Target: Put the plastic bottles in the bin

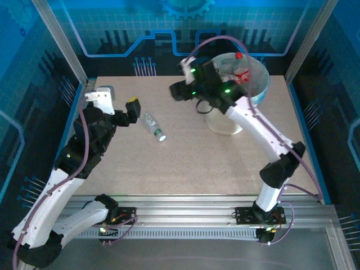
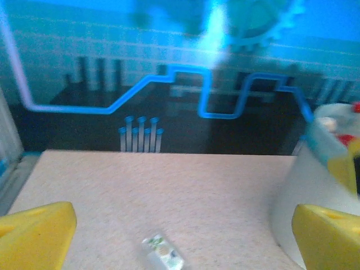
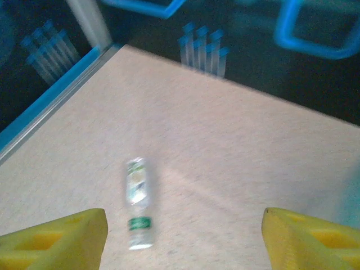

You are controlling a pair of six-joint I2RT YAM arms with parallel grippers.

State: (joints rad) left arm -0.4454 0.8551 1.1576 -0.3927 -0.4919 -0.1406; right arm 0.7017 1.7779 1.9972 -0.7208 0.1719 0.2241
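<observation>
One clear plastic bottle [image 1: 153,126] with a green and white label lies on its side on the table, left of centre. My left gripper [image 1: 130,112] stands open just left of it; in the left wrist view the bottle [image 2: 163,256] lies low between the wide-apart yellow fingers [image 2: 34,233]. My right gripper [image 1: 180,90] hovers open above the table, between the bottle and the bin [image 1: 256,93]. The right wrist view has the bottle [image 3: 136,202] blurred, near the left finger [image 3: 56,239]. Inside the bin a red-capped bottle [image 1: 241,70] rests among others.
The bin's pale wall [image 2: 304,191] rises at the right in the left wrist view. A metal frame post [image 1: 62,45] and blue side rail [image 3: 50,109] bound the table on the left. Bare tabletop [image 1: 185,169] stretches toward the near edge.
</observation>
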